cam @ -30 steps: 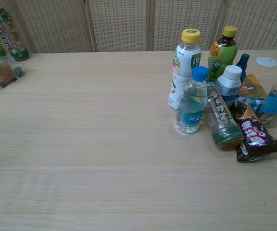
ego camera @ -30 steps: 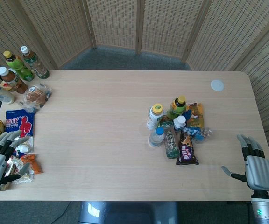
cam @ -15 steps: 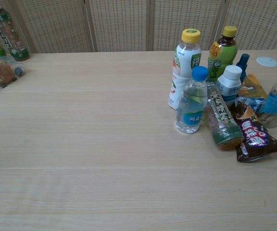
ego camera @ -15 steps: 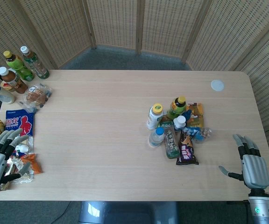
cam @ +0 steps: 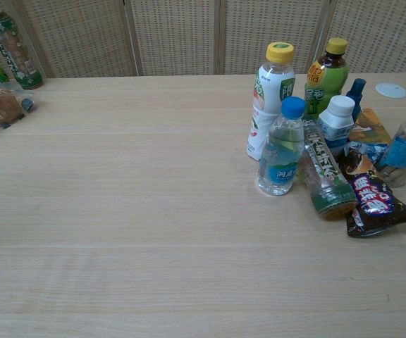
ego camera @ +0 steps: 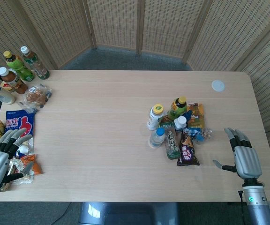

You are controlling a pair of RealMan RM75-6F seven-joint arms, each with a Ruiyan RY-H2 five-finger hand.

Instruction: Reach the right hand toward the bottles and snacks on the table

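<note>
A cluster of bottles and snacks sits right of the table's middle: a white bottle with a yellow cap (ego camera: 155,116) (cam: 272,98), a small water bottle with a blue cap (ego camera: 157,137) (cam: 283,148), a green tea bottle lying flat (ego camera: 170,140) (cam: 323,176) and a dark snack bag (ego camera: 187,150) (cam: 372,199). My right hand (ego camera: 239,153) hovers open, palm down, a short way right of the cluster, touching nothing. My left hand (ego camera: 0,155) rests open over snacks at the table's left edge. Neither hand shows in the chest view.
More bottles (ego camera: 18,68) stand at the far left corner, with a blue snack bag (ego camera: 19,124) and other wrappers along the left edge. A white lid (ego camera: 218,85) lies at the far right. Woven screens enclose the table behind.
My right hand has moved forward and leftward, closer to the cluster. The left hand and the objects have stayed put.
</note>
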